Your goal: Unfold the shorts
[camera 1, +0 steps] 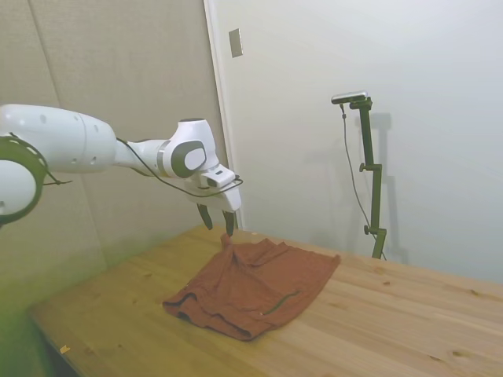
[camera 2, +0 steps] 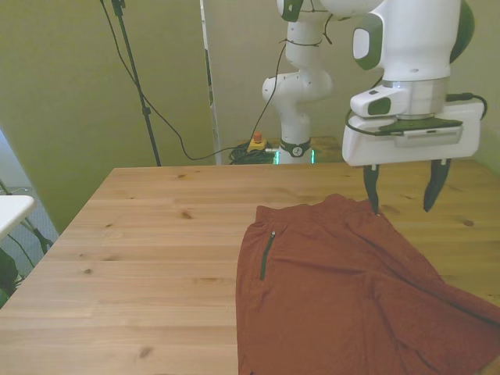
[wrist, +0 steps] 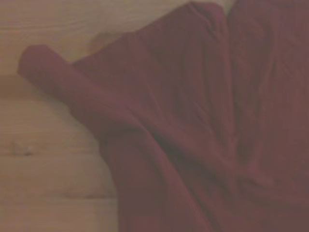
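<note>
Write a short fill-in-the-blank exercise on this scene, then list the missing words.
1. The shorts lie on a table made of ____.
2. The hand holds ____.
3. The hand's two fingers stand ____.
4. The shorts are ____ in colour.

Missing words: wood; nothing; open; rust-red

Wooden table [camera 1: 377, 314], plain walls [camera 1: 440, 63]

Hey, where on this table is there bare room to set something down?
Bare wood runs across the table from the shorts out to the front view's left edge, and along the far strip behind them. In the side view, the end beyond the shorts is open too. It is crowded at the shorts' far corner, where the open hand hangs.
</note>
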You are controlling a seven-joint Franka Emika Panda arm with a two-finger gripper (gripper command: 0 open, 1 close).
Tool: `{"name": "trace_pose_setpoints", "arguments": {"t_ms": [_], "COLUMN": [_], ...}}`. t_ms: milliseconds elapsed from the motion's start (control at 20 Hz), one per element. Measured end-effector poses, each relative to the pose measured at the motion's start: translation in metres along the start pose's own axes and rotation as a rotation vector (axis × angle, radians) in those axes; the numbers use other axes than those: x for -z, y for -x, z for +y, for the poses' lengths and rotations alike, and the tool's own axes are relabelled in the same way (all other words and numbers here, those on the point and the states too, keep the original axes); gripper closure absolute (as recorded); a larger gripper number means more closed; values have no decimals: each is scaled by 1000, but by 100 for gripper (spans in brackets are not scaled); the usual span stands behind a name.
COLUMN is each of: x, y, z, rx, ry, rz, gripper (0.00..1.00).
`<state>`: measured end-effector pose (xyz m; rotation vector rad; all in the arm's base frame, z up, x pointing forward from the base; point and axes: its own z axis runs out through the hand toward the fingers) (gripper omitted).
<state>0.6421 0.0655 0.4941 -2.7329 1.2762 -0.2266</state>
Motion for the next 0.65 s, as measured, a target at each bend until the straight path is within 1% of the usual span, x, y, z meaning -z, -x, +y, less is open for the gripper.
{"name": "trace_pose_setpoints", "arguments": {"t_ms": [200, 400, 650], "x": [10, 17, 21], "y": [20, 46, 92], "z": [51, 103, 170], "rx": [-15, -31, -32], "ry": [34, 40, 55], "rz": [-15, -21, -23], "gripper": [0, 0, 0]}}
